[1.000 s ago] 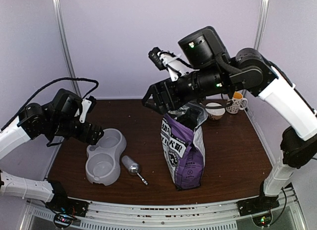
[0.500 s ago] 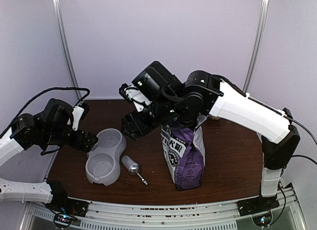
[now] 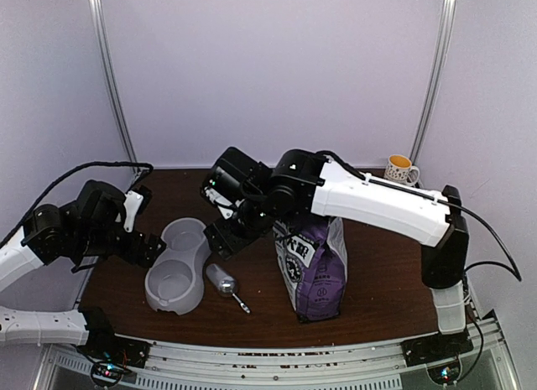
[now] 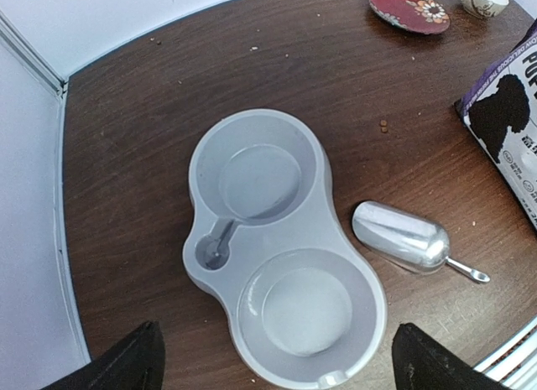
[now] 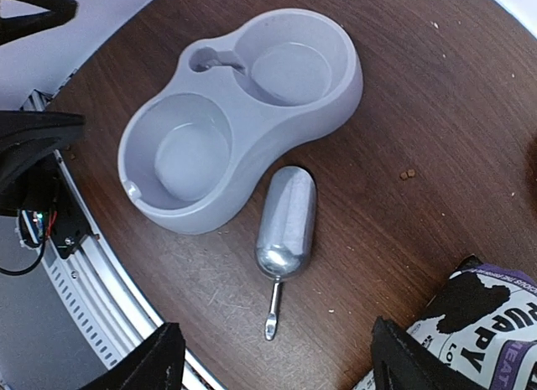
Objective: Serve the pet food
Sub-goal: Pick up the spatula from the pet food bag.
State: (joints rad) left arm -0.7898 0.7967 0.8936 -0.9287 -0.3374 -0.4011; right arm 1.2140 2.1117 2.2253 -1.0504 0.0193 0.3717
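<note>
Grey plastic double bowl [image 3: 178, 268] lies on the table [image 3: 377, 264] in the top view. A metal scoop [image 3: 225, 283] is just beside it, then an upright purple bag [image 3: 312, 264], and the right arm reaches across the bag's top.

From the left wrist, the left jaws stand wide open over the bowl and hold nothing. A few pet food [image 4: 383, 125] pellets lie on the wood between bowl and bag, too small to show any axis.

From the right wrist, the right jaws are spread apart and empty above the scoop, whose handle points toward the near edge.

scoop [image 5: 285, 222] nr bowl [image 5: 235, 98], open gap twd bag [image 5: 487, 316]
</note>
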